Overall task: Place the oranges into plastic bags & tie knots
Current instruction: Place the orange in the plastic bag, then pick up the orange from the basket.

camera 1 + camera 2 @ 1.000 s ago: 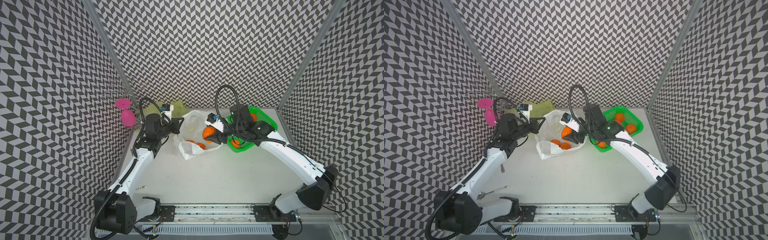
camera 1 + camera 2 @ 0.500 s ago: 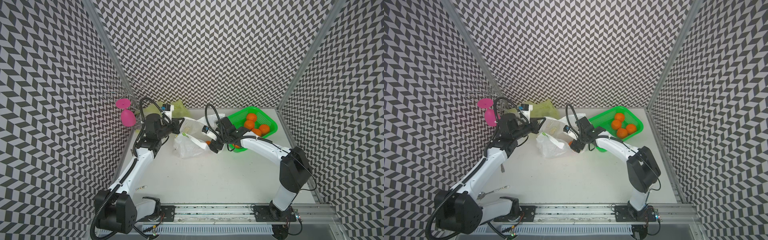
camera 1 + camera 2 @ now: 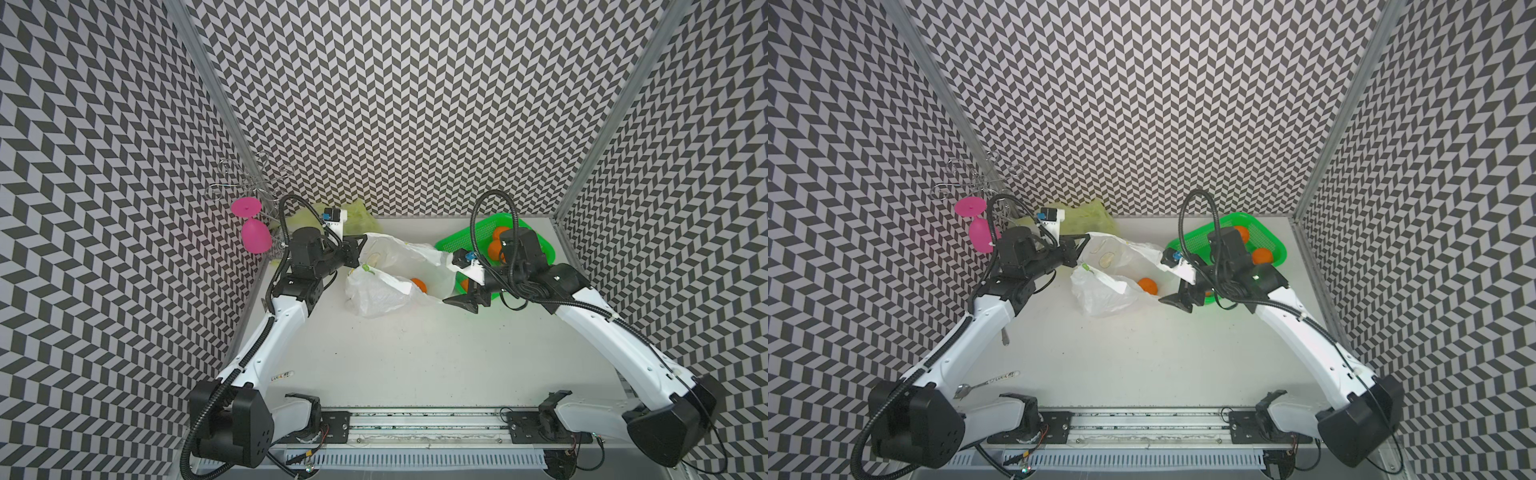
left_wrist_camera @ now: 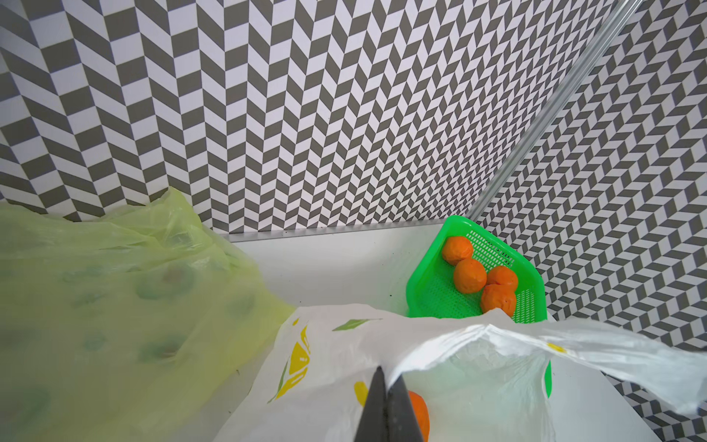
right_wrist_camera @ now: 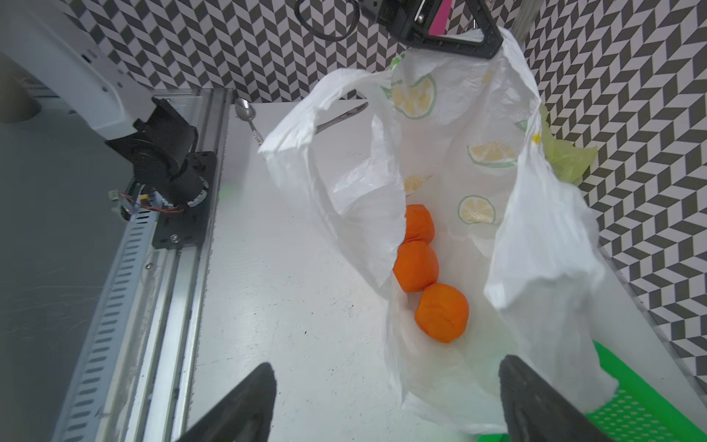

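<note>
Status: loading is half done at best, tying not started. Three oranges (image 5: 415, 266) lie in a row inside the white bag (image 3: 386, 291), which sits mid-back on the tabletop (image 3: 415, 357) with its mouth toward the right edge. At least four more oranges (image 4: 469, 275) wait in the green basket (image 4: 432, 302) at the back right corner (bag film hides the basket's near end, so the count may be short). Yellow-green bag (image 4: 114, 287) is slumped in the back left corner, round dark-green shapes showing through its film. No knots on either bag.

Left gripper (image 4: 386, 382) is clenched on the white bag's rim, lifting it so the mouth gapes. Right gripper (image 5: 386, 363) is just outside that mouth, jaws spread, empty.

Versus a second ago: the right gripper was over the mouth carrying an orange, then reached deep into the bag. It has now backed out with nothing in it, so I judge that orange went in. Left arm and its pinch are unchanged.
</note>
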Tool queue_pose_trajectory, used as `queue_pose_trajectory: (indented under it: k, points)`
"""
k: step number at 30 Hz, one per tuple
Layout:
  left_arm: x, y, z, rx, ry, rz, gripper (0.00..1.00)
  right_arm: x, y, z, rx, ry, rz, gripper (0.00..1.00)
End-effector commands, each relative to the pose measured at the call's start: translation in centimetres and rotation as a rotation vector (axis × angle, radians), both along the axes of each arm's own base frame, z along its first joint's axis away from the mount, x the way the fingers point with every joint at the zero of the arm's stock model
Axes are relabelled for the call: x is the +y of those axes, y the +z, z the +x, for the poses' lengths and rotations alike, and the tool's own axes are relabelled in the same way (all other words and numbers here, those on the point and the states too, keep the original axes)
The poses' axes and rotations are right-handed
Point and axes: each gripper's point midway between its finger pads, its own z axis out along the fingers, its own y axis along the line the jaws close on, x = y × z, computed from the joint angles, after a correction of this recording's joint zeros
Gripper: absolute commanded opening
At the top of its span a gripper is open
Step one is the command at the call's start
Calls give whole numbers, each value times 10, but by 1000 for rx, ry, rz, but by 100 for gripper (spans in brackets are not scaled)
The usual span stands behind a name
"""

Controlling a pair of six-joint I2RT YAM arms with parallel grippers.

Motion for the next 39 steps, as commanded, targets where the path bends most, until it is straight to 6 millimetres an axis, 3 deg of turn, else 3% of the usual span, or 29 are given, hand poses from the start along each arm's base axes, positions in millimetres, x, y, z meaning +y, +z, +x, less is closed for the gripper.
queue_pose_trajectory:
  k: [1,6,11,14,19,25,29,34,39]
  points:
    - [7,15,3,-45,33,16,0,-36,-17,13,61,-65,22,87]
    - [6,17,0,-48,27,5,0,-97,-51,119,129,-566,-12,85]
    - [6,21,-3,-57,26,2,0,-104,-105,162,275,-658,-138,91]
    - [6,21,-4,-61,24,0,0,-101,-140,167,349,-658,-220,93]
    - [6,21,-6,-64,23,1,0,-90,-182,158,411,-637,-321,95]
    - [6,21,-6,-64,21,0,0,-105,-221,156,434,-683,-431,94]
    - [6,21,-5,-62,21,-1,0,-110,-237,160,441,-689,-474,90]
    - [6,20,-5,-62,22,1,0,-103,-236,167,441,-669,-451,76]
    - [6,21,-5,-62,20,1,0,-99,-190,172,347,-650,-367,59]
